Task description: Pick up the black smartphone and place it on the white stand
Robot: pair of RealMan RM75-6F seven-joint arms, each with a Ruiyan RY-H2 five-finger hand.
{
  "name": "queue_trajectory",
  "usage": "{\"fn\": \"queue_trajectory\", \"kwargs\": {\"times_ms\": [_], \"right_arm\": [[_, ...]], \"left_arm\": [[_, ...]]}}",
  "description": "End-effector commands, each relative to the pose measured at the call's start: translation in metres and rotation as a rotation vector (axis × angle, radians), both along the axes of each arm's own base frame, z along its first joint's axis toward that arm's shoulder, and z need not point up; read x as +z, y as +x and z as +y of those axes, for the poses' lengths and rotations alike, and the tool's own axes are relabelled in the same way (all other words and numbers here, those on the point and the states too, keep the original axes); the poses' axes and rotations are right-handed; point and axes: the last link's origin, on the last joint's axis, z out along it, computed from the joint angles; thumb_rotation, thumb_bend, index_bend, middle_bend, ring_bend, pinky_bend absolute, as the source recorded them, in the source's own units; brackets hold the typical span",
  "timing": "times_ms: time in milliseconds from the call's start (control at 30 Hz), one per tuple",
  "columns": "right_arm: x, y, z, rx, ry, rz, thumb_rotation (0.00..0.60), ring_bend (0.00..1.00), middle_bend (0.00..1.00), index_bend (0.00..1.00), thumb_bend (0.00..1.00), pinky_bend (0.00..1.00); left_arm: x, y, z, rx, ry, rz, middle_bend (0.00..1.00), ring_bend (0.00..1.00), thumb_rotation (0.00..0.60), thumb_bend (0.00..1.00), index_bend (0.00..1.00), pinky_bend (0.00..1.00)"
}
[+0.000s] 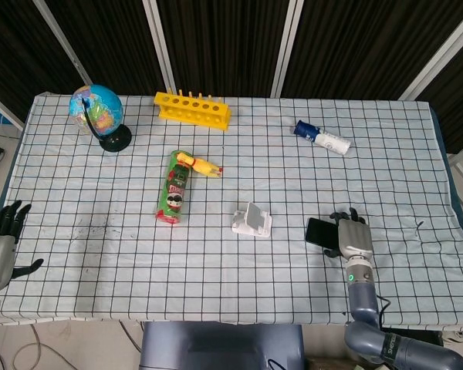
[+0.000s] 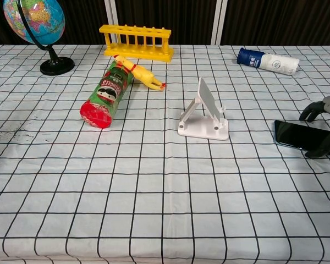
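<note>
Near the table's right edge, the black smartphone (image 2: 298,135) lies flat while the right hand (image 1: 353,235) arches over it, fingers apart and gripping nothing, apparently readying a grasp of the phone; the left hand (image 1: 0,239) idles open at the left edge.

Both views bright, evenly lit from overhead; soft short shadows on tabletop (image 1: 239,169); sharp focus, no glare.

The black smartphone (image 2: 297,135) is seen lying flat, screen up, on the checked tabletop (image 2: 154,181) near its right edge. The white stand (image 2: 205,114) is set upright well to its left, its backrest tilted and unoccupied.
</note>
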Motion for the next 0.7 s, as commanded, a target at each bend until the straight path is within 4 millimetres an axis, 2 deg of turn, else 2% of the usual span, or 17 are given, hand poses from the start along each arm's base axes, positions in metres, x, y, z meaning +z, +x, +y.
{"fn": "queue_trajectory", "kwargs": {"times_ms": [33,333,433,600,700], "right_arm": [[-0.0007,-0.0005,-0.0002,-0.002,0.002,0.001,0.600,0.02,0.24,0.28,0.19,0.18],[-0.0011,-0.0031,-0.0009,-0.010,0.005,0.009,0.600,0.03,0.28,0.32,0.20,0.18],[-0.0007,-0.0040,-0.0009,-0.015,0.007,0.011,0.600,0.07,0.35,0.37,0.25,0.18],[-0.0008,-0.0053,0.0006,-0.021,0.018,0.016,0.600,0.16,0.52,0.54,0.38,0.18],[-0.0006,-0.0055,0.0014,-0.021,0.020,0.021,0.600,0.21,0.59,0.61,0.41,0.18]], "left_arm": [[0.0001,-0.0001,0.0000,0.001,-0.001,0.000,0.00,0.00,0.600,0.00,0.00,0.00],[-0.0001,0.0000,-0.0001,0.002,-0.003,-0.001,0.00,0.00,0.600,0.00,0.00,0.00],[-0.0002,0.0000,-0.0003,0.004,-0.003,-0.002,0.00,0.00,0.600,0.00,0.00,0.00],[-0.0002,0.0000,-0.0005,0.005,-0.004,-0.001,0.00,0.00,0.600,0.00,0.00,0.00],[-0.0001,0.0001,-0.0007,0.006,-0.003,0.000,0.00,0.00,0.600,0.00,0.00,0.00]]}}
